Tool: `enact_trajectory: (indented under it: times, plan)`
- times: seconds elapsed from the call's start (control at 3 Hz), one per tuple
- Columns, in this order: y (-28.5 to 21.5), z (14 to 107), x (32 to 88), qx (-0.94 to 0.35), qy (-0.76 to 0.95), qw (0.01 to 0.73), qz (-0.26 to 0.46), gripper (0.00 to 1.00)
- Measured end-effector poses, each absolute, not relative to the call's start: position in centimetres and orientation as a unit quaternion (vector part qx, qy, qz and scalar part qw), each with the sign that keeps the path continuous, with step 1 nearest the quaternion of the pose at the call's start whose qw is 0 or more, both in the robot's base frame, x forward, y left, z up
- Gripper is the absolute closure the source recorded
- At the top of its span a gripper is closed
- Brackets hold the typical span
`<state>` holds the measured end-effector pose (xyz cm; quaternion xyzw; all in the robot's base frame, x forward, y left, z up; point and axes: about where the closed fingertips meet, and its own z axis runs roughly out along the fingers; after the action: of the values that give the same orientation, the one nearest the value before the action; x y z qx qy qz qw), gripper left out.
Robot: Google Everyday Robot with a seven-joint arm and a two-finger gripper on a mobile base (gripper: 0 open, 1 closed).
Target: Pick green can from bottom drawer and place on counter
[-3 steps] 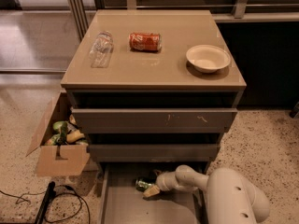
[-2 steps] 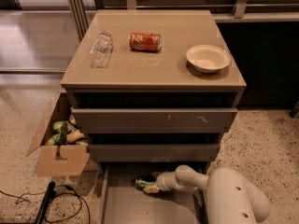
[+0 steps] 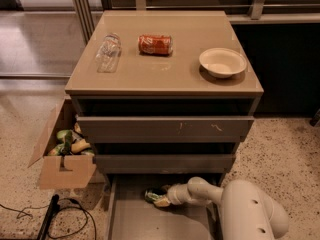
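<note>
The green can (image 3: 151, 194) lies on its side at the back of the open bottom drawer (image 3: 150, 225), just under the middle drawer's front. My gripper (image 3: 162, 200) reaches in from the right, low in the drawer, and is right at the can's right end, which it hides. The white arm (image 3: 250, 215) stretches in from the lower right. The tan counter (image 3: 165, 71) is the cabinet's top, well above the gripper.
On the counter lie a red-orange soda can (image 3: 155, 44), a clear plastic bottle (image 3: 108, 52) and a white bowl (image 3: 222, 62). The top and middle drawers stand slightly open above the gripper. A cardboard box (image 3: 62, 170) of items and a black cable (image 3: 50, 219) sit on the floor to the left.
My gripper has hardly moved at the drawer's back and is now closing on the green can. The can has barely shifted. Nothing on the counter has moved.
</note>
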<state>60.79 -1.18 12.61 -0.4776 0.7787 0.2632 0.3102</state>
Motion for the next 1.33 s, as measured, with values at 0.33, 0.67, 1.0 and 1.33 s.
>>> enact_trajectory:
  times: [0.33,0.67,1.0,1.33]
  plan:
    - [-1.2,12.6,60.8,-0.478,0.779,0.31,0.263,1.0]
    - [-1.1,12.7,60.7,-0.479,0.778,0.31,0.264,1.0]
    - [-1.9,14.0,59.6,-0.482,0.77,0.318,0.27,1.0]
    - [-4.0,17.0,57.6,-0.478,0.761,0.336,0.282,1.0]
